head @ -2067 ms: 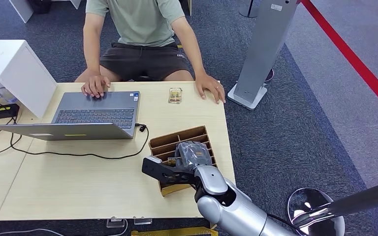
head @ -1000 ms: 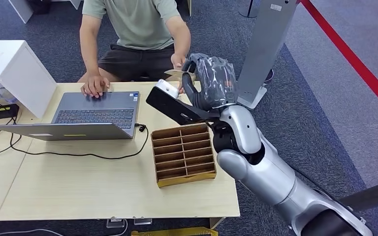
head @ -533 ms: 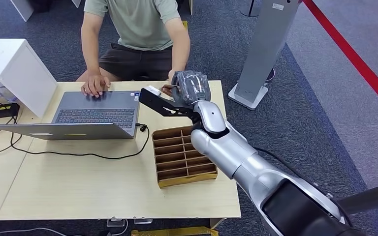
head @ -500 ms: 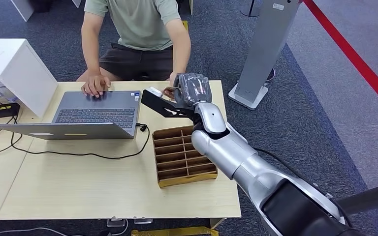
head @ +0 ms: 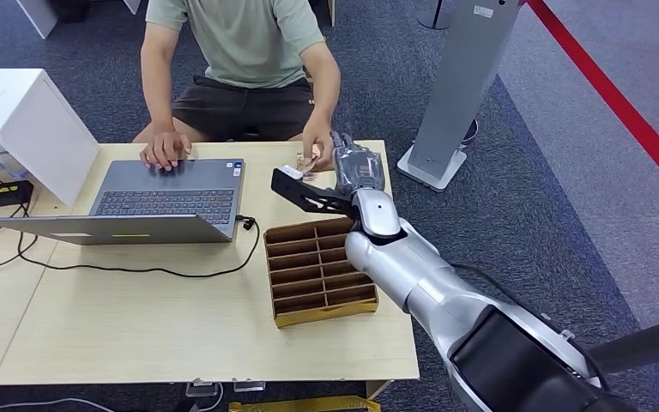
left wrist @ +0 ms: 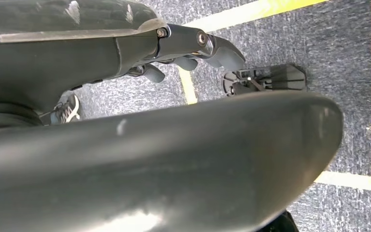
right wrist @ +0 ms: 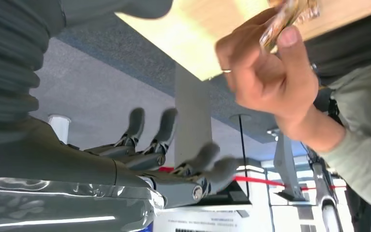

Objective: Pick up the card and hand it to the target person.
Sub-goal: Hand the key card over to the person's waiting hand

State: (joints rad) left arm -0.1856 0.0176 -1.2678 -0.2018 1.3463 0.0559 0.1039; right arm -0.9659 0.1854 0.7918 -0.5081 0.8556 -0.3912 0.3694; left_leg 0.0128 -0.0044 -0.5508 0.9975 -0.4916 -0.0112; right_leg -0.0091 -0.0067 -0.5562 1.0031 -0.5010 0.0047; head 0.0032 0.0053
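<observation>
Small shiny card [right wrist: 290,14], pinched in the person's hand [right wrist: 265,77] over the far edge of the counter [head: 180,318]. Close to the right hand [head: 356,167], fingers [right wrist: 164,130] spread wide, holding nothing. Left hand [left wrist: 193,48] hanging over carpet, fingers curled, holding nothing. Wrist view catches the handover close up; head view gives the laptop [head: 163,202] and divider box [head: 317,270].

A light wooden table [head: 120,318] stands on dark blue-grey carpet [head: 515,215]. A red stripe [head: 618,103] crosses the floor past the table's right edge. A tall grey stand [head: 459,86] rises near the far right corner. A white box [head: 26,120] sits at the far left edge.
</observation>
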